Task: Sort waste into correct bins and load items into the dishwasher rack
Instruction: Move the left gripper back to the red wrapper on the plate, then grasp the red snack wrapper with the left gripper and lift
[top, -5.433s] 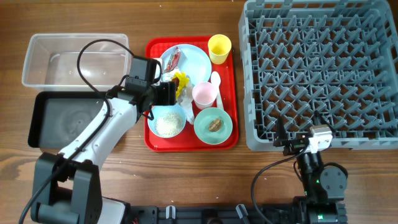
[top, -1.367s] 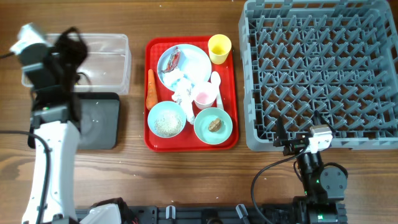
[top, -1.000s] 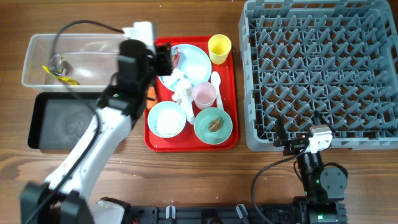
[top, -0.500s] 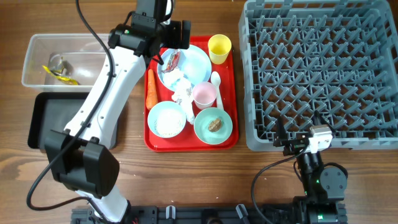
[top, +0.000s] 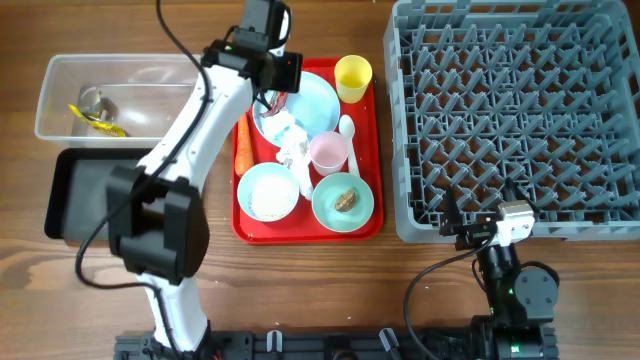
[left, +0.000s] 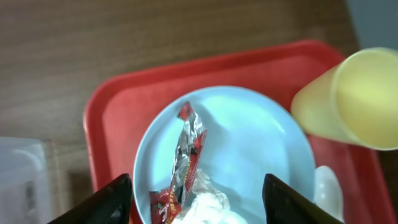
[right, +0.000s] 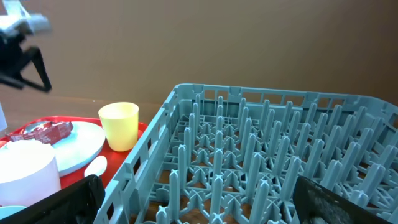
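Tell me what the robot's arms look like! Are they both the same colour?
Not quite. The left arm has long white tubes joined by chunky black joints, with a thin black cable looping beside it. Its left gripper has two flat black fingers. The right arm looks mostly black, with a small white block on top. The right gripper is black too.

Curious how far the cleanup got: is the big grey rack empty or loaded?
Empty. From overhead the rack shows only bare pegs; the plate and yellow cup sit on the red tray.
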